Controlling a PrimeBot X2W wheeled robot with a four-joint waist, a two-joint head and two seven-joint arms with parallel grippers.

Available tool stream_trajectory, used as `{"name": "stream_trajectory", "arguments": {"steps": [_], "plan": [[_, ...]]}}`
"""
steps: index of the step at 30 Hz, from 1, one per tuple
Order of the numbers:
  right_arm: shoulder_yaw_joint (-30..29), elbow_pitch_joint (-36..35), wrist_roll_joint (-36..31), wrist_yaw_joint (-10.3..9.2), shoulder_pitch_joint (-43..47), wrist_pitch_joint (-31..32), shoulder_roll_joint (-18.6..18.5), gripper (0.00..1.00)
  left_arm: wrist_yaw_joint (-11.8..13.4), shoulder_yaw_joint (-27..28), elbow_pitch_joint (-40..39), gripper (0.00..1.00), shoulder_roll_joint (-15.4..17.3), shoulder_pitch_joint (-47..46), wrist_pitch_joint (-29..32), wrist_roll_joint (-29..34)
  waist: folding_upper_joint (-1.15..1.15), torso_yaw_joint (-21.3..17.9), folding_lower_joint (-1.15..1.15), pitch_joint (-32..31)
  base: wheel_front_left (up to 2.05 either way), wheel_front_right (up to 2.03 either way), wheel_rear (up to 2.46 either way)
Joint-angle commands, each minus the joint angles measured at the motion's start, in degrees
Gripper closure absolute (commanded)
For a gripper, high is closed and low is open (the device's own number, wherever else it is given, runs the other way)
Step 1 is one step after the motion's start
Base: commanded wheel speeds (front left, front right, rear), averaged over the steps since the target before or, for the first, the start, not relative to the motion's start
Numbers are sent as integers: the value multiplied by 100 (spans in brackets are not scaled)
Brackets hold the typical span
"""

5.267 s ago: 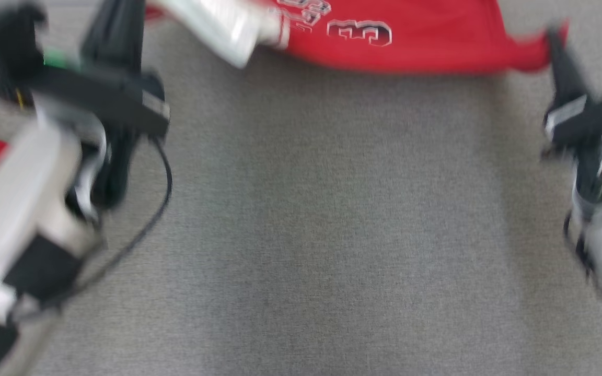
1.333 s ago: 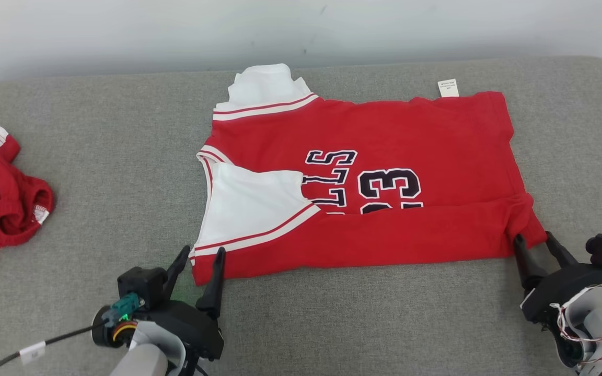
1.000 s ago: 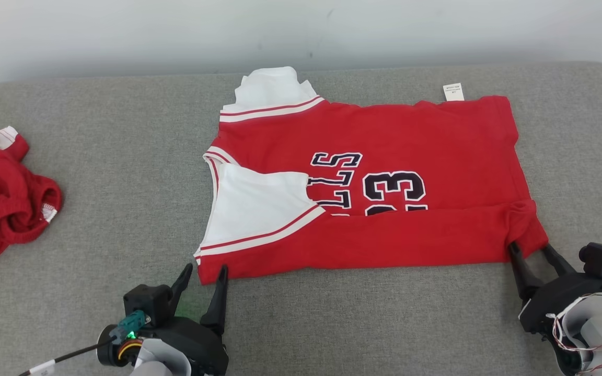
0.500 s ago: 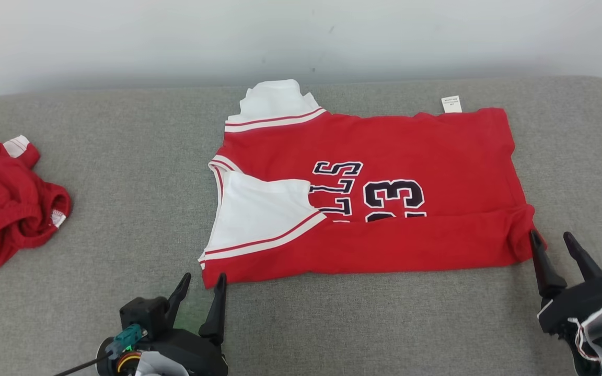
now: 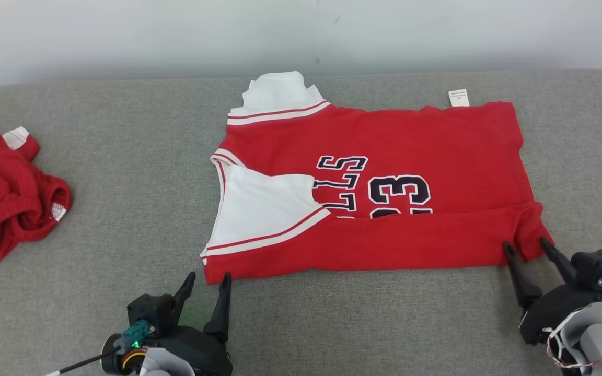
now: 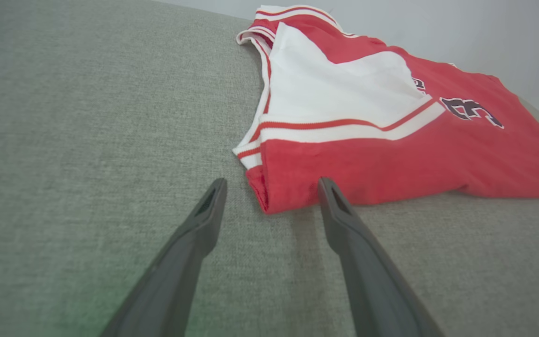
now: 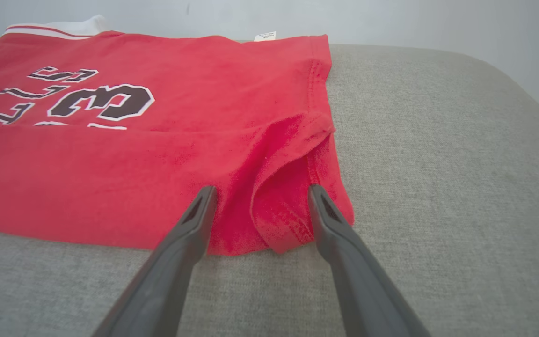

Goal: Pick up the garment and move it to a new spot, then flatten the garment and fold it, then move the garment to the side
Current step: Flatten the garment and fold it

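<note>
Looks to be midway through the folding. Finds the red garment (image 5: 437, 136) spread flat across the middle of the grey table (image 5: 97, 156), so counts the pick-up, the move and the flattening as done. Shows one lengthwise fold in place: near long edge turned up over the body, hiding the lower part of the dark number and lettering, with a white panel lying on top toward the left end. Finds the left hand (image 5: 208, 275) wide open and empty, low over the table, fingertips straddling the near left corner of the fold. Finds the right hand (image 5: 525, 243) likewise spread and gripping nothing, one finger either side of the bunched near right corner. Leaves, by the look of it, at least one further fold, then the shift to the side. Notes a second red cloth (image 5: 8, 198) crumpled well apart at the table's left end
</note>
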Motion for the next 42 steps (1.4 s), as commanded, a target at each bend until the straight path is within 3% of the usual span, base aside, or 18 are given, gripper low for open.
{"name": "stream_trajectory", "arguments": {"steps": [1,12,26,27,28,29,30,31,32,33,42], "plan": [[-71,67,-92,4,-67,-9,4,0,-4,-11,53,0,-29,-76,-34,65,0,22,0,19,0,0,0],[-483,336,-325,4,-38,-10,63,0,-59,37,228,0,-108,-217,-34,136,0,-5,0,75,0,0,0],[-337,763,-342,4,-392,-6,186,0,-96,41,537,0,-153,-340,-21,197,0,38,0,127,0,0,0],[-327,802,-327,4,-415,-3,185,18,-100,31,579,0,-161,-356,-21,187,0,45,0,125,0,0,0],[-317,845,-300,4,-439,14,183,50,-104,23,624,0,-171,-373,-21,167,0,50,0,122,0,0,0],[-308,881,-276,4,-455,18,183,65,-110,7,702,0,-177,-379,-21,140,0,53,0,118,0,0,0],[-301,917,-258,4,-469,17,184,86,-116,-2,755,0,-184,-390,-21,117,0,54,0,115,0,0,0],[-296,955,-224,4,-484,16,184,95,-121,-2,792,9,-191,-419,-20,95,0,51,0,112,0,0,0],[-290,989,-202,4,-499,14,189,100,-126,-2,817,33,-199,-443,-20,80,0,47,0,109,0,0,0],[-283,1015,-182,4,-510,12,193,100,-133,-7,811,100,-206,-458,-18,76,0,44,0,100,0,0,0],[-519,725,129,4,-111,-6,170,100,-138,177,228,100,-55,-10,-22,185,0,30,0,-215,0,0,0]]}}
